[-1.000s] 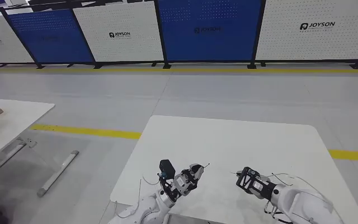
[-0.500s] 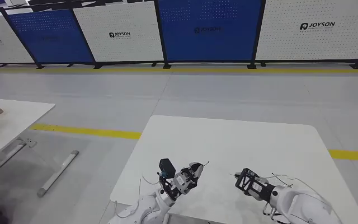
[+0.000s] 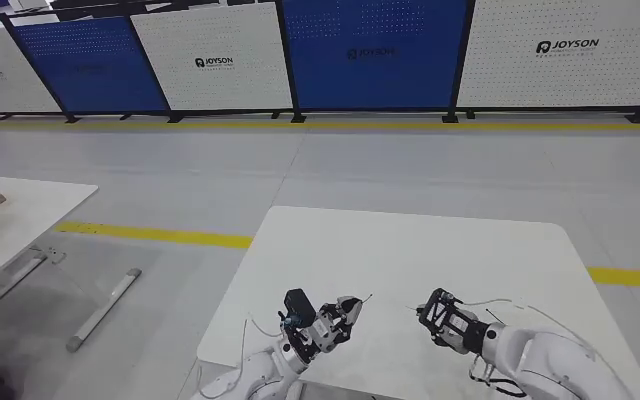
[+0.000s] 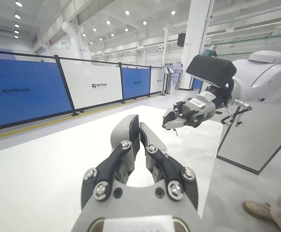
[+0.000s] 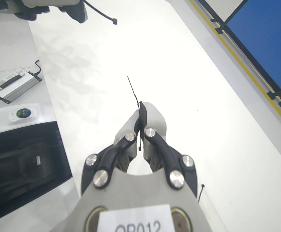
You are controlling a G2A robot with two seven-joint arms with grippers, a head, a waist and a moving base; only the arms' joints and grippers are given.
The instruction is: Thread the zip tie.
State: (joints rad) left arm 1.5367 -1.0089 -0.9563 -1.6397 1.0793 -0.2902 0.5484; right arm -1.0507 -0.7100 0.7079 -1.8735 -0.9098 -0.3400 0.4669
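My right claw (image 5: 140,107) is clamped on a black zip tie (image 5: 133,91). The strap runs between the two pads. Its thin pointed tail sticks straight out past the tips, and a short stub with a small knob shows behind them, between the fingers. In the top view this claw (image 3: 428,306) sits low and right of centre over the white table (image 3: 420,250). It points toward the middle of the frame, with the tail (image 3: 417,308) just off its tip.

My left claw (image 4: 139,125) is closed, its pads pressed together at the tips. In its own view I cannot make out a strap between them. The right wrist view shows this claw (image 5: 74,11) with a second zip tie (image 5: 105,15) coming out of it, the square head hanging free at the end. From above, the left claw (image 3: 350,305) is low and left of centre, and that tie (image 3: 366,297) slants up and to the right from it.

The two claws face each other, apart, with bare table between the tail and the head. From the left wrist, the right claw (image 4: 168,123) hangs above the table with the short head end poking down from it.

A loose zip tie (image 5: 200,192) lies flat on the table beside my right claw.
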